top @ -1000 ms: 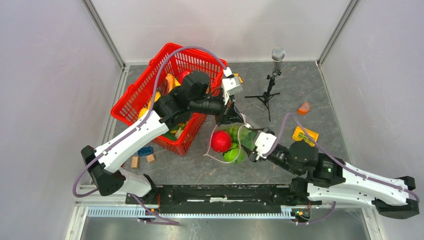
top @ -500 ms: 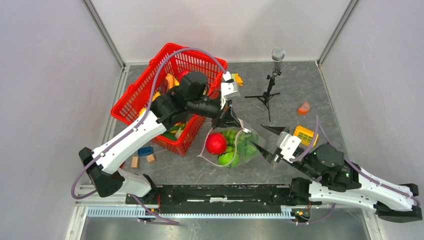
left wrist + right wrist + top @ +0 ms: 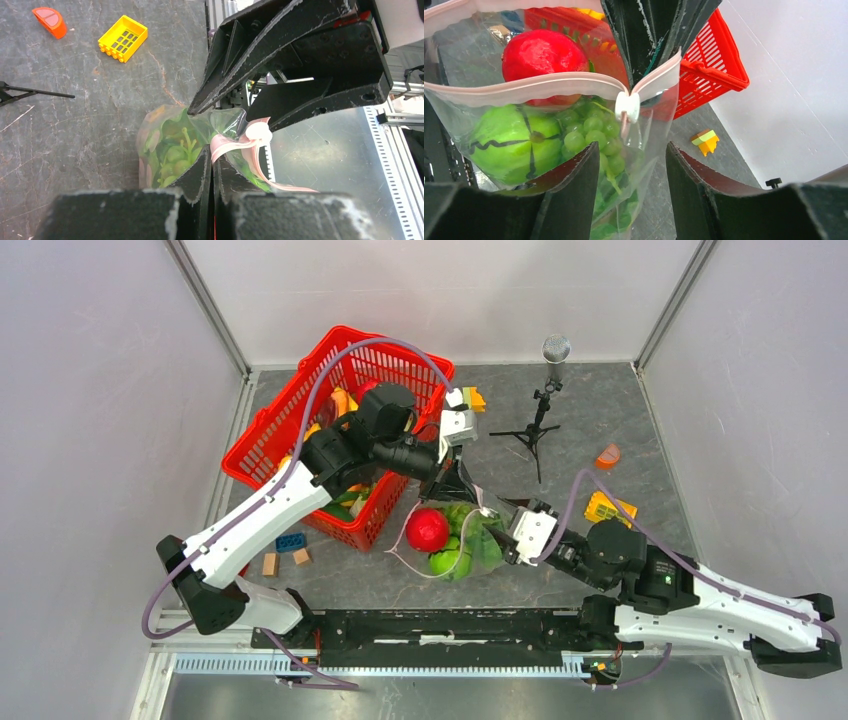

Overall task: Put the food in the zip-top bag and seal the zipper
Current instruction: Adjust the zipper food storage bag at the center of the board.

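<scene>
The bag hung from the left end effector above the grey, stone-patterned worktop, just beside the red basket, between the two arms. Inside the bag lay a red fruit, a green fruit and grapes (leafy greens showed beneath them). The left end effector was clamped on the pink zipper at the bag's mouth. The right end effector stood open, its fingers on either side of the bag just below the white slider.
</scene>
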Robot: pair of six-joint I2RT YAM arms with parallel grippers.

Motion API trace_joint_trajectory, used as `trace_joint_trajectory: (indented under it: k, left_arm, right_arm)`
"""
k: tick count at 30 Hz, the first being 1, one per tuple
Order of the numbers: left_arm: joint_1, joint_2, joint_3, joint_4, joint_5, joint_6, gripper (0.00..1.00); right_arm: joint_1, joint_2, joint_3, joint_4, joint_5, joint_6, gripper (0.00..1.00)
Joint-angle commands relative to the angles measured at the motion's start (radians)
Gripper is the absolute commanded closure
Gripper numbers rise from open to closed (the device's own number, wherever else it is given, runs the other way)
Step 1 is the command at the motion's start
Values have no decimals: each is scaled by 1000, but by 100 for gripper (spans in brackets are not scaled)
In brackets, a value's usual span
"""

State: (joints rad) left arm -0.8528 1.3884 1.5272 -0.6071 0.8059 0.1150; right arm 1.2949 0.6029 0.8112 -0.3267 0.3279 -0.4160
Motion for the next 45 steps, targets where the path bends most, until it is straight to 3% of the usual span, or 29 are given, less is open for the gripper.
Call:
trace_joint_trajectory:
  k: [1, 13, 21, 29, 41, 45]
  left_arm:
    - [3, -29, 57, 23, 95, 29, 98]
    - [3, -38, 43, 23, 98, 25, 98]
    - [4, -33, 41, 31, 90, 29, 98]
    - [39, -42, 8, 89, 20, -24, 98]
    - [47, -29, -25, 106, 76, -32, 98]
    - [47, -24, -25, 101, 77, -27, 98]
  right_arm:
    - [-1, -26, 31, 49, -22, -21, 45]
    - [-24, 23, 14, 89, 6, -46, 49]
    - [-164, 80, 23, 103, -144, -64, 55]
    - [-270, 51, -24, 135, -241, -21, 51]
    - [-275, 74, 11, 147, -297, -33, 61]
    - [-276, 74, 10, 150, -284, -34, 70]
